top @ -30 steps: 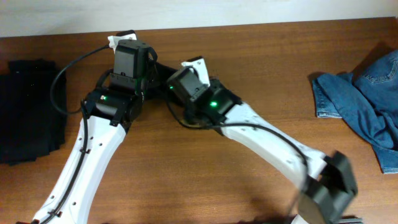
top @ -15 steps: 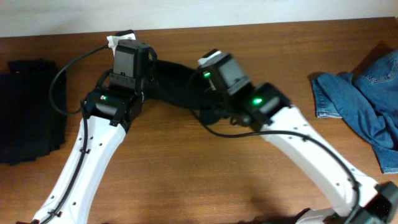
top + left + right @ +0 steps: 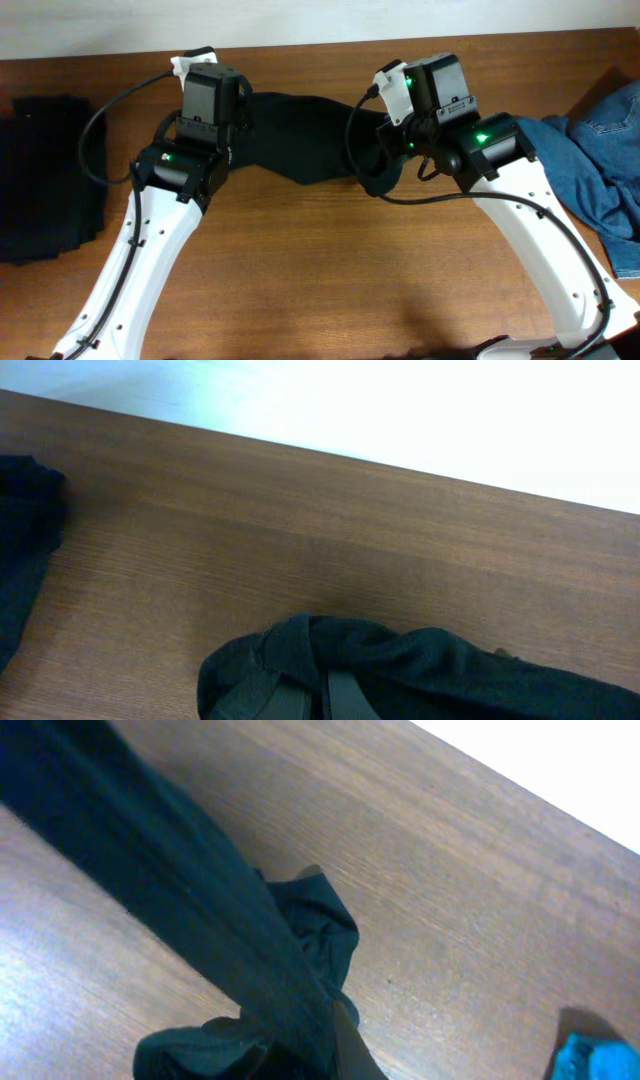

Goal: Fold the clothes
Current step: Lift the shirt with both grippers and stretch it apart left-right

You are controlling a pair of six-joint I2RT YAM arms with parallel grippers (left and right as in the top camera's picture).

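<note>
A black garment (image 3: 300, 140) hangs stretched between my two grippers near the table's back edge, sagging a little but clear of the wood in the middle. My left gripper (image 3: 315, 698) is shut on one bunched end of the cloth (image 3: 420, 660); from overhead it sits at the back left (image 3: 202, 70). At the back, right of centre (image 3: 390, 92), my right gripper (image 3: 305, 1058) is shut on the other end. From there the cloth (image 3: 190, 880) runs away in a taut band, with a loose fold drooping by the fingers.
A pile of black clothes (image 3: 50, 175) lies at the table's left edge and shows in the left wrist view too (image 3: 20, 550). Crumpled blue jeans (image 3: 590, 160) lie at the far right. The pale wall runs just behind the table's back edge.
My right gripper has swung right and away from the left one, drawing the black garment out between them. The left arm has stayed still.
</note>
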